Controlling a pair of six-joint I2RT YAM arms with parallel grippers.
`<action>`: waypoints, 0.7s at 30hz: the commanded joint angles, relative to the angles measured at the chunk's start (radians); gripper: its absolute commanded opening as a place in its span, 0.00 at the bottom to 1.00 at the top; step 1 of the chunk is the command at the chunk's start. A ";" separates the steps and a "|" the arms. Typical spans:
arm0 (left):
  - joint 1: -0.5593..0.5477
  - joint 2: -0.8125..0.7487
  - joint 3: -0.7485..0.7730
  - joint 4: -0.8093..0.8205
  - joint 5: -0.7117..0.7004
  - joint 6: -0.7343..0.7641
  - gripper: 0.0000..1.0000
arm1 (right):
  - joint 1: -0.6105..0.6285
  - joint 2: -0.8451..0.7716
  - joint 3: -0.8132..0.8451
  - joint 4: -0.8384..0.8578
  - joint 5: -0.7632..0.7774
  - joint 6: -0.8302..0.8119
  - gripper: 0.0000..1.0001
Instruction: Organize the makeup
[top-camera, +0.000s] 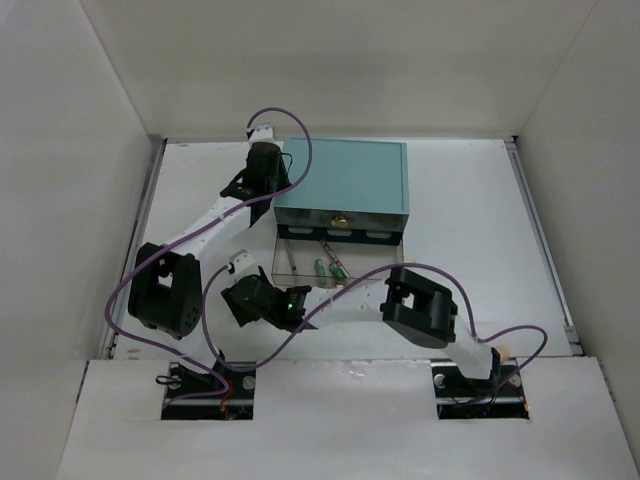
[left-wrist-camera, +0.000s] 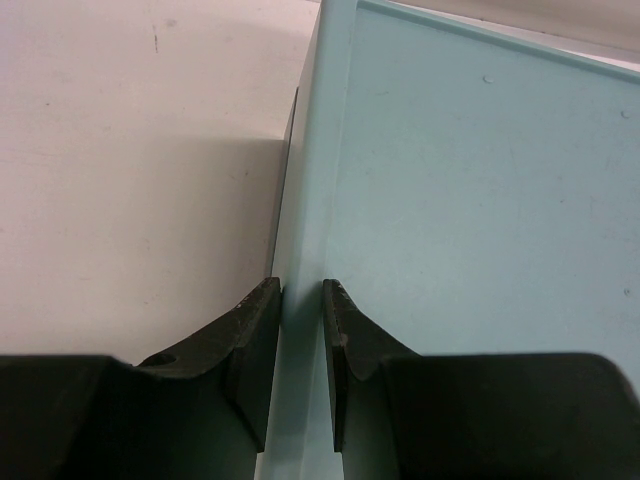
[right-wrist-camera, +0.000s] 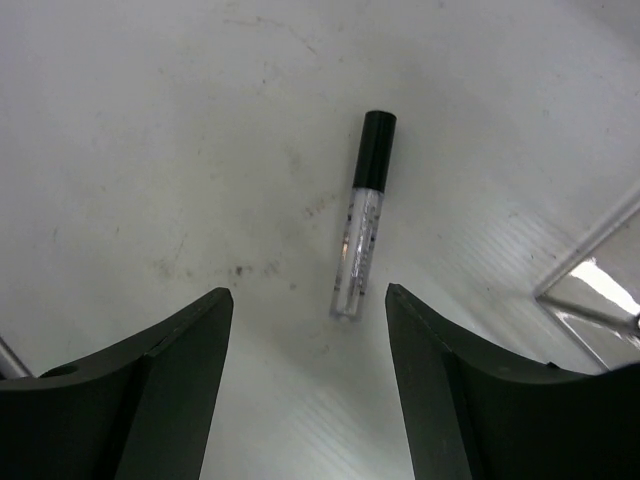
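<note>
At the box's (top-camera: 340, 178) nine o'clock edge, the left claw (left-wrist-camera: 300, 283) stood narrow, its jaws pinched on the teal wall. Its wrist view cut off everything but that corner and a patch of table (left-wrist-camera: 130, 150). The right claw (right-wrist-camera: 308, 295) hung wide open, low over the table and holding nothing. The tube (right-wrist-camera: 362, 215), with a black cap and clear body, lay loose at twelve o'clock just past the fingertips, touching neither. Its print was too blurred to read, and from above the arm hid it.

At the box's six o'clock side the clear drawer (top-camera: 378, 258) stood open. It held a grey pencil (top-camera: 290, 257), a green stick (top-camera: 320, 268) and a red pencil (top-camera: 334, 260), all too small to show any label.
</note>
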 joint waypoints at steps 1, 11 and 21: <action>-0.026 0.015 -0.036 -0.229 0.032 0.015 0.08 | -0.007 0.061 0.088 -0.014 0.069 -0.009 0.67; -0.027 0.012 -0.041 -0.227 0.032 0.014 0.08 | -0.006 0.159 0.165 -0.091 0.152 -0.012 0.42; -0.016 0.010 -0.052 -0.219 0.032 0.015 0.08 | 0.038 -0.216 -0.148 -0.052 0.155 -0.017 0.01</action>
